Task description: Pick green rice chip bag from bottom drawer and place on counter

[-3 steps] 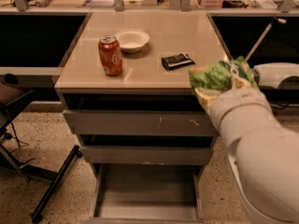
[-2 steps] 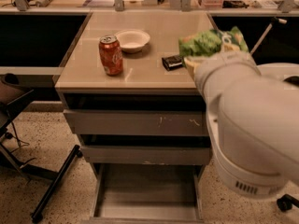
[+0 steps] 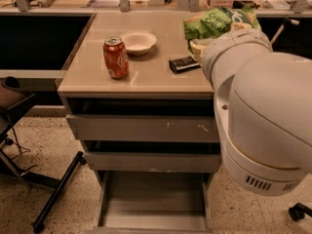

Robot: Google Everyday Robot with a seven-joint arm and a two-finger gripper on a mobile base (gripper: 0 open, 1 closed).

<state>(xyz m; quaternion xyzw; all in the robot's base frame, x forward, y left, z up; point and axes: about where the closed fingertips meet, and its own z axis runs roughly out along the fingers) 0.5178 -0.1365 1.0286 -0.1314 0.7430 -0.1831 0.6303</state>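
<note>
You're on the placing step: gripper (image 3: 201, 43) fingers pinch the green rice chip bag (image 3: 219, 21) above the worktop (image 3: 146, 77); lower, then release.

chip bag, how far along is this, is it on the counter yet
Done: bag is out of the open bottom drawer. In hand: gripper holds it over the counter, right rear. Left: set it down, release.

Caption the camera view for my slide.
The gripper holds green rice chip bag over the counter's right side, near black packet, bowl and soda can; bottom drawer stands open.
</note>
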